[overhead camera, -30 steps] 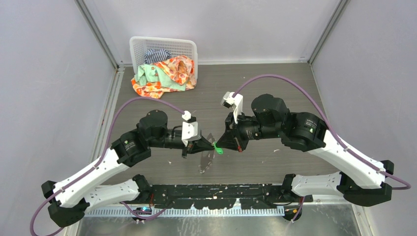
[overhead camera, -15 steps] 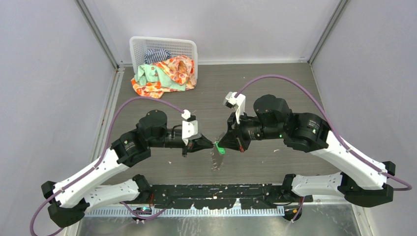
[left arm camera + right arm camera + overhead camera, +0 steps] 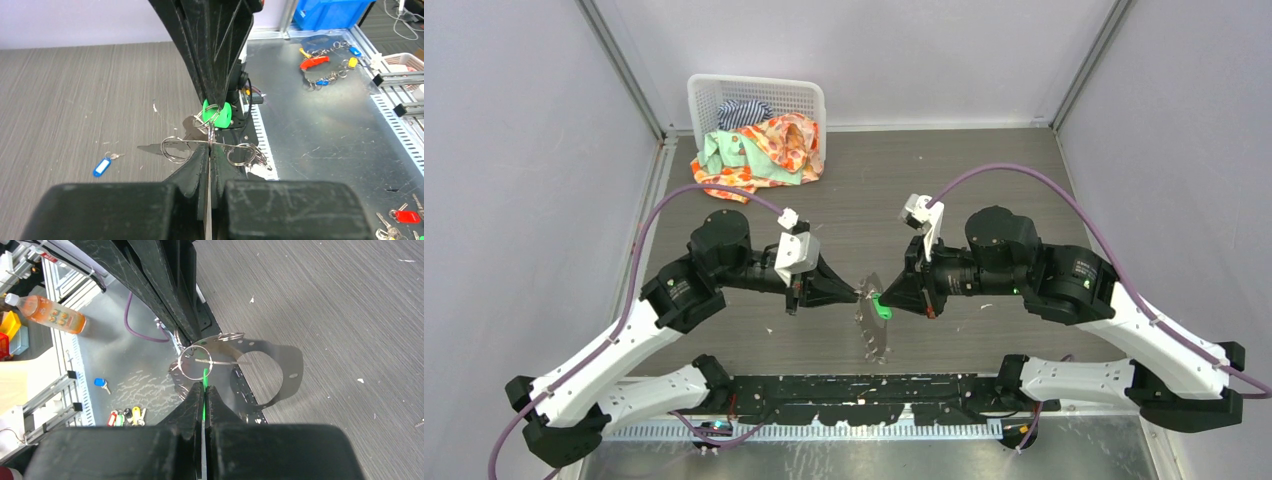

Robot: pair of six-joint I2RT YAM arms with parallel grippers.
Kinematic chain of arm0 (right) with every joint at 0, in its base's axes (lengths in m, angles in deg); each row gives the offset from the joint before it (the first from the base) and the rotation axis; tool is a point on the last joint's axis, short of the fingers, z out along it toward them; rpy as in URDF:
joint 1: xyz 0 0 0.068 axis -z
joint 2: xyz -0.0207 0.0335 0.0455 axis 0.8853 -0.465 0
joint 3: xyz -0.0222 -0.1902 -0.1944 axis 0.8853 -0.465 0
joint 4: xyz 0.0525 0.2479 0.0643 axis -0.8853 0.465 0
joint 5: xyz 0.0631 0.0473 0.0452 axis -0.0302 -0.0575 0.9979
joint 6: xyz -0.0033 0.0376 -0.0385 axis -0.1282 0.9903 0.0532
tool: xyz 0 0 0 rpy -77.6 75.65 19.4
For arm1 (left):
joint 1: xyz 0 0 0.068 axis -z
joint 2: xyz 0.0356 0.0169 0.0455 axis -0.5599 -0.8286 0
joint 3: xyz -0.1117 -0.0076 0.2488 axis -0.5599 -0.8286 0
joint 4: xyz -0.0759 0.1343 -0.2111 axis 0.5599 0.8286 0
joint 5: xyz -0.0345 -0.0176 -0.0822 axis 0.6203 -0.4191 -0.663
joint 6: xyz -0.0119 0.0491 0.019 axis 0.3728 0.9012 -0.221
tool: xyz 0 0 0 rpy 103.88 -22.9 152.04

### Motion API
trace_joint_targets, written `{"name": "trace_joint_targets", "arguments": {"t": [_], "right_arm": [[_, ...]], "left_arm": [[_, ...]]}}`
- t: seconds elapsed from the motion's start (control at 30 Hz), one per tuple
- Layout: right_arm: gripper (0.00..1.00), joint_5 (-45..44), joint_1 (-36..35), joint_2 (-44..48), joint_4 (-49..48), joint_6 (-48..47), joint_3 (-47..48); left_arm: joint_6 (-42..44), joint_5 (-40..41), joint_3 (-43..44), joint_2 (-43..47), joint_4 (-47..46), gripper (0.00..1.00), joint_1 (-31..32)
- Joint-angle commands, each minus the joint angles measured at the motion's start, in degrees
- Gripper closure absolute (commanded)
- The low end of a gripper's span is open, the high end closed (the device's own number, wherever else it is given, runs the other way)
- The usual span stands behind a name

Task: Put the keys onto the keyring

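The grey wood-grain worktop (image 3: 864, 170) is carrying a white basket (image 3: 799, 100) at its far left corner, and colourful cloth (image 3: 754, 162) is spilling over the front onto the surface. A blue key (image 3: 101, 166) is lying flat on the grain, with pale specks (image 3: 154, 107) sitting nearby.

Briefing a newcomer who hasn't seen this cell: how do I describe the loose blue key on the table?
In the left wrist view, take the grey wood-grain table left of the metal bench. Low on the wood, left of the left gripper, lies the blue key: a small blue tag with a tiny key attached. It alone lies on wood; the other coloured keys sit on the metal.
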Motion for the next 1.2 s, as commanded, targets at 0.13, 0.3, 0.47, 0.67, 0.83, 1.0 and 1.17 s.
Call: {"name": "trace_joint_targets", "arguments": {"t": [0.13,0.3,0.47,0.67,0.83,1.0,1.17], "right_arm": [[0.99,1.0,-0.2,3.7,-4.4,1.1,-2.7],[0.99,2.1,-0.1,3.0,-4.7,1.0,-2.5],[0.99,3.5,-0.2,0.7,-4.1,-0.2,-1.6],[0.99,2.8,-0.2,0.5,-2.5,-1.2,-1.8],[0.99,2.1,-0.2,0.4,-1.2,-1.8,-1.7],[0.99,1.6,-0.2,-0.6,-0.3,-2.4,-1.7],[0.99,1.4,-0.2,-1.9,1.1,-3.0,-1.1]], "left_arm": [[-1.4,-7.7,6.7,-1.4,-1.6,1.0,-0.6],[-1.2,-8.6,8.5,-2.7,-1.9,1.0,-0.6],[-1.3,-9.8,9.4,-3.9,-2.6,1.0,-0.6],[-1.5,-10.8,10.3,-4.5,-2.6,1.0,-0.6],[-1.7,-11.0,10.1,-4.4,-3.0,1.0,-0.6],[-1.9,-11.2,10.4,-4.1,-3.1,1.0,-0.6],[-1.9,-11.3,10.6,-3.8,-2.8,1.0,-0.6]]}}
